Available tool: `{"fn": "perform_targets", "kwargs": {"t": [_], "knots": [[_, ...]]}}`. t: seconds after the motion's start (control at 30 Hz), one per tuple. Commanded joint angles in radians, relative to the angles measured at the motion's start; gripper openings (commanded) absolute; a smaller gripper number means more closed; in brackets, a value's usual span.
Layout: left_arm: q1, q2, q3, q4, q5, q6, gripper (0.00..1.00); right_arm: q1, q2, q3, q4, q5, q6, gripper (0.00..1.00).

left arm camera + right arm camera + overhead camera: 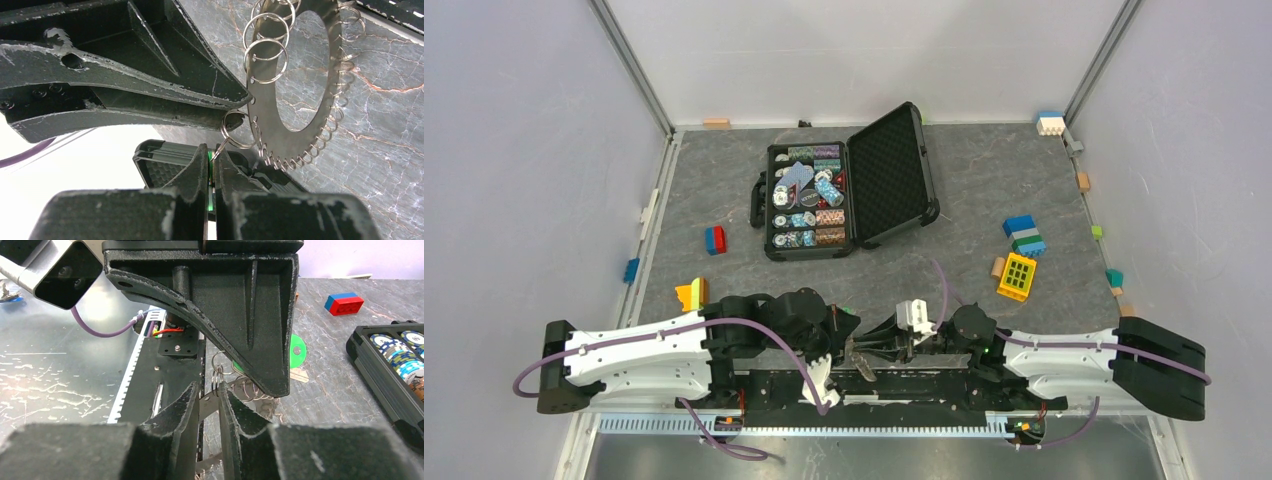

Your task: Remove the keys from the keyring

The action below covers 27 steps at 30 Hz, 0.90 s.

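Left gripper (211, 151): jaws pressed together on bright green round plastic tag (210, 174).
Right gripper (207, 389): jaws part open at rim of flat silver-grey metal hoop (262, 112).
Hoop: between both grippers, over the near edge of the grey marbled worktop (380, 150).

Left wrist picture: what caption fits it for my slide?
Left gripper pinches a green tag while the right gripper is part open beside the big keyring.
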Motion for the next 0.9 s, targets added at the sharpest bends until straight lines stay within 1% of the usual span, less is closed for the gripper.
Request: {"fn": "perform_targets", "kwargs": {"t": [0.0,0.17,0.2,0.23,0.6,0.73,0.8,0.87], "knots": [[-0.004,0.000,0.005,0.054,0.006,0.031,0.02,0.000,0.015,0.025,0.050,0.006,0.012,0.26],[-0.005,0.002,0.005,0.054,0.010,0.033,0.02,0.001,0.028,0.036,0.058,0.013,0.019,0.28],[-0.004,-0.169,0.005,0.055,0.011,0.032,0.02,0.001,0.031,0.037,0.059,0.014,0.018,0.28],[-0.004,-0.002,0.005,0.054,0.011,0.032,0.02,0.001,0.033,0.038,0.059,0.017,0.019,0.28],[-0.004,0.006,0.005,0.053,0.013,0.032,0.02,0.000,0.052,0.058,0.073,0.019,0.025,0.26],[-0.004,0.005,0.005,0.054,0.011,0.033,0.02,0.001,0.054,0.058,0.072,0.023,0.027,0.19],[-0.005,0.005,0.005,0.054,0.010,0.034,0.02,0.001,0.053,0.056,0.069,0.030,0.027,0.13],[-0.004,0.006,0.005,0.054,0.007,0.032,0.02,0.001,0.048,0.053,0.060,0.035,0.027,0.05]]}}
